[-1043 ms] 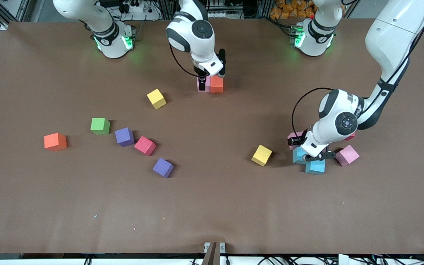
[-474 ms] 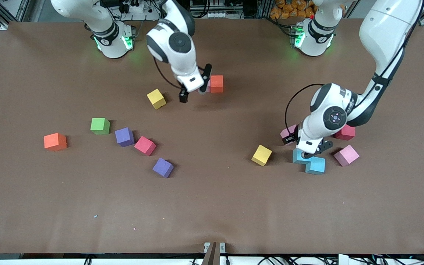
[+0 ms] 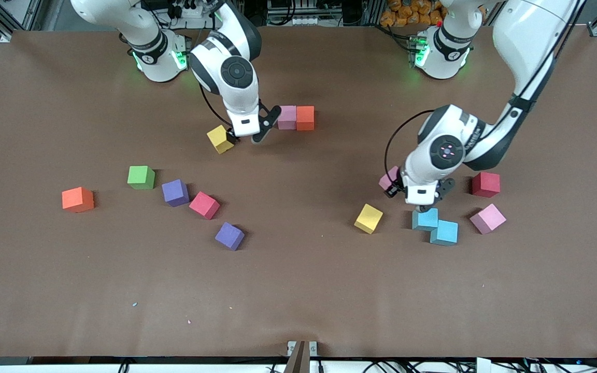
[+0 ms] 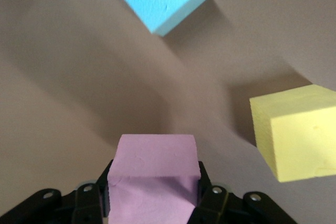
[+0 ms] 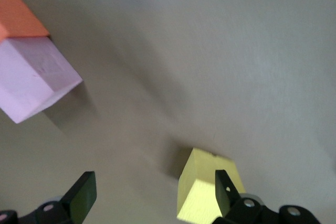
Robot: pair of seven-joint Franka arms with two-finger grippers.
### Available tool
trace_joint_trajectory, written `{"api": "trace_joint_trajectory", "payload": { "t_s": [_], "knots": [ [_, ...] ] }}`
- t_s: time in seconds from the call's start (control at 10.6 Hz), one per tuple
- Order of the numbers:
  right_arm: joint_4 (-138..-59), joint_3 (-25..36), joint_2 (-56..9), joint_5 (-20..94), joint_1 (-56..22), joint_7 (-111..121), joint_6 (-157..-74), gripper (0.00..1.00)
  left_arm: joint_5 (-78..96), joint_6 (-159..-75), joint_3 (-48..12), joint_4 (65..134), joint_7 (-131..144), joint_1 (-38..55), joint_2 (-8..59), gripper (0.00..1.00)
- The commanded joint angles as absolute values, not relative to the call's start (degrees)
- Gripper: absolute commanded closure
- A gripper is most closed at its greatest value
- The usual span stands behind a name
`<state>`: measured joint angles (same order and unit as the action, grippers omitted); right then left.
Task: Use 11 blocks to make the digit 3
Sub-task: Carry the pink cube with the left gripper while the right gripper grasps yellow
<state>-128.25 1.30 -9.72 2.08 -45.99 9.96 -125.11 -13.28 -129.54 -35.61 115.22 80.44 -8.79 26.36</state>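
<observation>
Left wrist view is showing the left gripper clamping a pink block between its fingers — lifted for the digit, probably. The right gripper, fingers spread, is hovering by a yellow block — near the pink-orange pair on the surface.

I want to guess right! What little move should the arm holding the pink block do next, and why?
Probably carry it toward the pink and orange pair. The left gripper is shut on a pink block, lifted above the cyan blocks, and that pair looks like the started digit.
</observation>
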Motion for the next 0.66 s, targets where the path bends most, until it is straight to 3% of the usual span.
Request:
{"api": "trace_joint_trajectory", "payload": {
  "t_s": [0.0,0.57],
  "knots": [
    [-133.0,0.7,-6.5,1.5,-41.6,7.7,-125.6,0.0,-12.3,-127.5,-35.7,113.6,87.4,-9.1,25.1,1.0],
    [-137.5,0.7,-6.4,1.5,-38.6,4.2,-130.8,0.0,-9.4,-122.2,-40.2,111.9,109.2,-9.2,20.0,1.0]
  ]
}}
